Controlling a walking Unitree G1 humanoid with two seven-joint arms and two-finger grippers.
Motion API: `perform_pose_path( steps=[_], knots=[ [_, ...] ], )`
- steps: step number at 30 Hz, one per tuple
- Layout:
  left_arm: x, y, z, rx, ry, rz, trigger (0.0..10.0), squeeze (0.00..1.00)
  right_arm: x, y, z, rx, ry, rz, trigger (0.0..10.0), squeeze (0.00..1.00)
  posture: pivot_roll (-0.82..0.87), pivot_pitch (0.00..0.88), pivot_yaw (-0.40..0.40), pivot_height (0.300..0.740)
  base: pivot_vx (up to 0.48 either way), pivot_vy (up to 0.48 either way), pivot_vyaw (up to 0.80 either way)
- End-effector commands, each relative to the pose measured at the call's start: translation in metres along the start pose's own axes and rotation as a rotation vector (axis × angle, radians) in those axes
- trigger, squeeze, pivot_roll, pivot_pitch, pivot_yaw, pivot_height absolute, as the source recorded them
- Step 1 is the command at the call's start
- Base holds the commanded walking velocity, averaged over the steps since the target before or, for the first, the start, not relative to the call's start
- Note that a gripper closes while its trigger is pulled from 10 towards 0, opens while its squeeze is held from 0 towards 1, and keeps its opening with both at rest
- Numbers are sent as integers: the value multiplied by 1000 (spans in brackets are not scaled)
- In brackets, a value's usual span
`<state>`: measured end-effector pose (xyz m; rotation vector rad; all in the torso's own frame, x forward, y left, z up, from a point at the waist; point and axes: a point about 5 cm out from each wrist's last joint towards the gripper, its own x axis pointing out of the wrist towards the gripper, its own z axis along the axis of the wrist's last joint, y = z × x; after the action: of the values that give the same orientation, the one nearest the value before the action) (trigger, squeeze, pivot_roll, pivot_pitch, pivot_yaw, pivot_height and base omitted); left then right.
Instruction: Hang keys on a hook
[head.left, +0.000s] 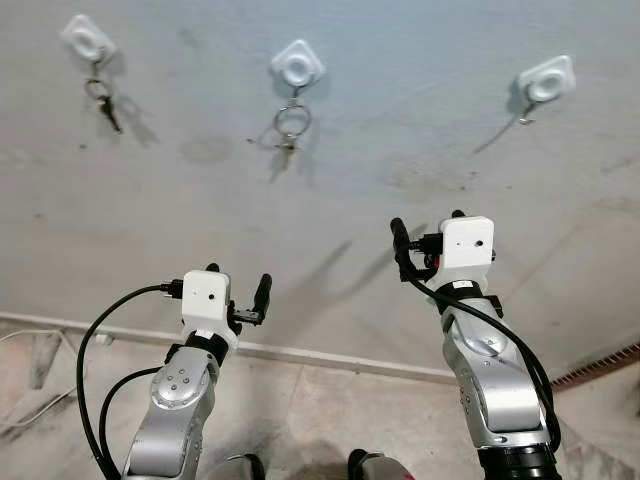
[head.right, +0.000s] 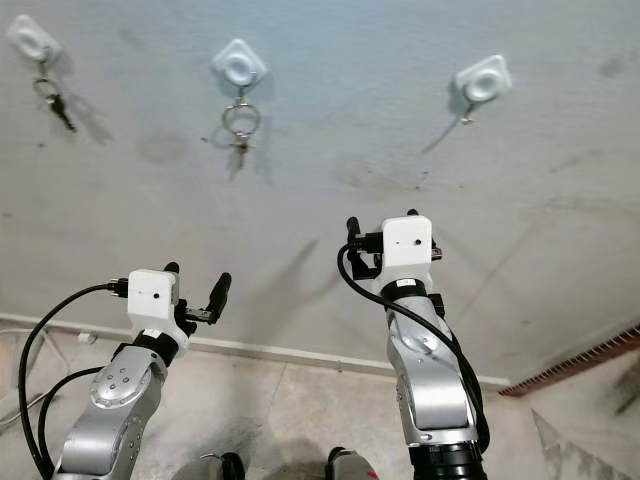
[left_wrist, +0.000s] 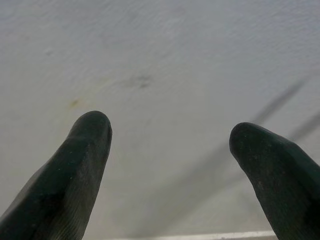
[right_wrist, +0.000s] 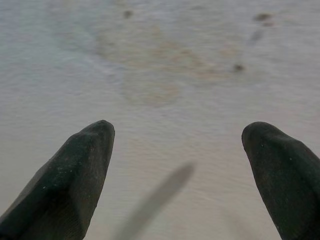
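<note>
Right gripper (right_wrist: 175, 170) and left gripper (left_wrist: 170, 165) are both spread wide and empty, facing bare wall (head.left: 400, 130). The vacant hook (head.left: 546, 82) lies up and to the right of the right gripper, the nearer arm. Keys (head.left: 290, 135) hang from the middle hook (head.left: 297, 66), a second set (head.left: 103, 100) from the left hook (head.left: 87, 40).

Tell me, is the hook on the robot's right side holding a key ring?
No, the right hook on the wall is bare, while the middle hook and the left hook each carry keys.
</note>
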<state>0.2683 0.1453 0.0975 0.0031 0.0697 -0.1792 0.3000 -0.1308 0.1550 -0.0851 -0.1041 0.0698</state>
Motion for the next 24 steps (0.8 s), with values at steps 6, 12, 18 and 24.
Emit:
perform_pose_path(
  steps=[6,12,18,24],
  knots=[
    [0,0,-1,-1,9,-6,10000,0,2,-1,-2,9,25,-8,10000,0,-64,167,8,740,0,0,-771],
    [0,0,-1,0,11,-10,10000,0,2,-1,-3,20,34,-8,10000,0,-63,171,6,740,0,0,-752],
    [-1,-2,-1,4,11,-16,10000,0,2,-1,-2,-1,23,-7,10000,0,-62,174,5,740,0,0,-750],
    [-1,-2,-2,6,15,-19,10000,0,2,2,1,14,3,11,10000,0,-63,176,5,740,0,0,0]
  ],
)
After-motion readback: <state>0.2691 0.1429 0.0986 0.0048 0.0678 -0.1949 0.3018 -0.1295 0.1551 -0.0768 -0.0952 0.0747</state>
